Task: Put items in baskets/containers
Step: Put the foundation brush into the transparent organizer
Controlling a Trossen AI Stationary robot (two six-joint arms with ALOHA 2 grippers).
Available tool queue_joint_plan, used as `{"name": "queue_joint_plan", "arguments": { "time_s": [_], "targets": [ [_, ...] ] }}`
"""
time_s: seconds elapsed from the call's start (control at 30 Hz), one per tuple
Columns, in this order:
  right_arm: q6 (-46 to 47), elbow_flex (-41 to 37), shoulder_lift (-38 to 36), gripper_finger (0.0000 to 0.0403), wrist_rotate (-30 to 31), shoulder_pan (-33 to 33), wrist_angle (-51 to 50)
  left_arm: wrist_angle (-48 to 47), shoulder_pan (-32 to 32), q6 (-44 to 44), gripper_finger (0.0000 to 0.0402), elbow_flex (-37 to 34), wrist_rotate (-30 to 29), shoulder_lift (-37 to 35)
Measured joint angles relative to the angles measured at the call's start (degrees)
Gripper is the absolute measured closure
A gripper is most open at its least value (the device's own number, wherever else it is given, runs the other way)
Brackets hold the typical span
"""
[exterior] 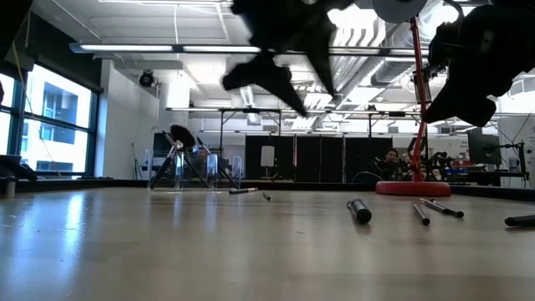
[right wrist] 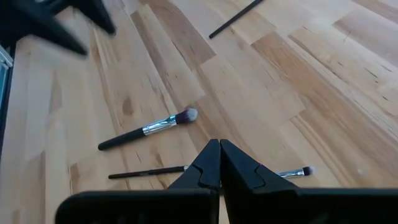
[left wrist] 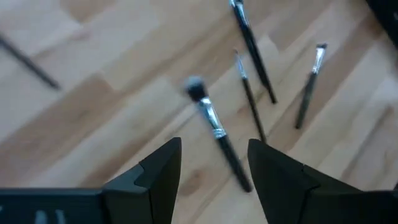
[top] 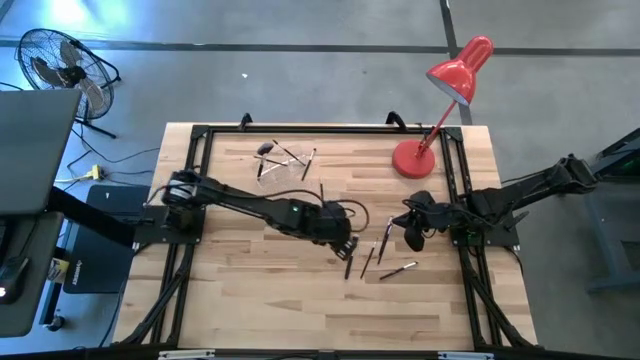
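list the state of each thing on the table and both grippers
left gripper: open, above a brush, holding nothing
right gripper: shut, empty
round-tipped brush: lying flat on the table
other loose brushes: lying flat
clear holder: far side of the table, with brushes leaning in it
red lamp: standing upright

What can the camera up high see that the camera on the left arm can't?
Only the high view shows the red desk lamp, the clear holder with a few brushes leaning in it at the table's far side, and the right gripper, shut and waiting near the loose brushes. Only the left wrist view shows, close up, the left gripper open above a brush with a rounded head. Both show the loose brushes on the wooden table near its middle.
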Motion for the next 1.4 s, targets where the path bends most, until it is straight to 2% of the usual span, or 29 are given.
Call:
{"name": "queue_joint_plan", "arguments": {
  "time_s": [0.2,0.37,0.63,0.73,0.9,1.1,1.17,1.3,1.4],
  "targets": [
    [-0.1,0.0,-0.2,0.0403,-0.6,0.0,-0.6,-0.4,0.0,1.2,0.0218,4.0,4.6,5.7],
    [0.0,0.0,-0.8,0.0403,-0.7,0.0,-1.0,-1.6,0.1,1.5,0.0218,6.6,5.8,9.1],
    [0.0,0.0,-1.1,0.0403,-0.7,0.0,-1.1,0.0,0.2,2.2,0.0218,10.0,5.3,13.0],
    [0.0,0.0,-1.1,0.0403,-0.7,0.0,-1.0,-3.0,0.2,1.3,0.0218,10.2,3.6,14.0],
    [0.1,0.0,-1.0,0.0403,-0.7,0.0,-1.0,-0.1,0.9,1.3,0.0218,10.8,1.5,15.4],
    [0.3,0.0,-1.0,0.0403,-1.0,0.0,-0.6,1.8,0.9,1.3,0.0218,10.9,1.0,17.2],
    [1.2,0.0,-1.0,0.0403,-1.1,0.0,-0.6,-0.2,0.9,1.3,0.0218,10.3,0.6,17.8],
    [1.4,0.0,-1.0,0.0403,-1.5,0.0,-0.6,3.2,0.9,1.2,0.0218,10.9,0.6,20.2],
    [1.4,0.0,-1.0,0.0403,-1.7,0.0,-0.5,1.3,0.8,1.2,0.0218,10.8,1.5,20.2]
  ]
}}
